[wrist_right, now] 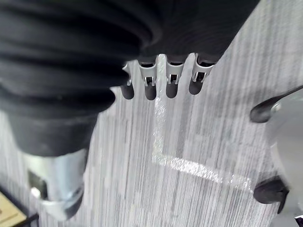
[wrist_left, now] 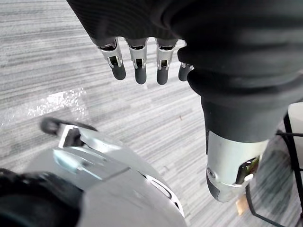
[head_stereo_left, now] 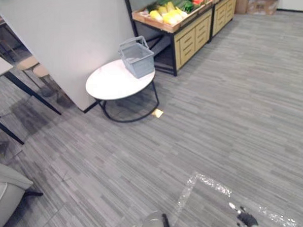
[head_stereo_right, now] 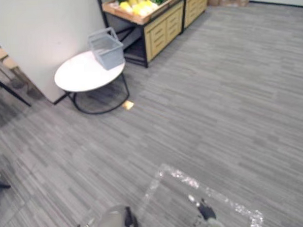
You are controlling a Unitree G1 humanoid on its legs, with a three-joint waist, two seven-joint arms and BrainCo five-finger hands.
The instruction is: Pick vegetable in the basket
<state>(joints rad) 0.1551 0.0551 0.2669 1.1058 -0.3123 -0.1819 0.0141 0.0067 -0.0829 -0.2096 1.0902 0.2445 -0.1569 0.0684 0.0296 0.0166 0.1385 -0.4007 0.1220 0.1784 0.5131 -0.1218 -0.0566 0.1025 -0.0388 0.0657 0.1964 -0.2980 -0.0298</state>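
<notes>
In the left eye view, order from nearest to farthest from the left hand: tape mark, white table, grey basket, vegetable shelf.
From the left hand, hanging low:
1. Tape mark, on the near floor.
2. White table, by the wall.
3. Grey basket, on the table's far side.
4. Vegetable shelf, farthest back.

I see grey striped carpet throughout, a white partition wall at the far left, a round white table beside it, and a wooden display stand beyond.
</notes>
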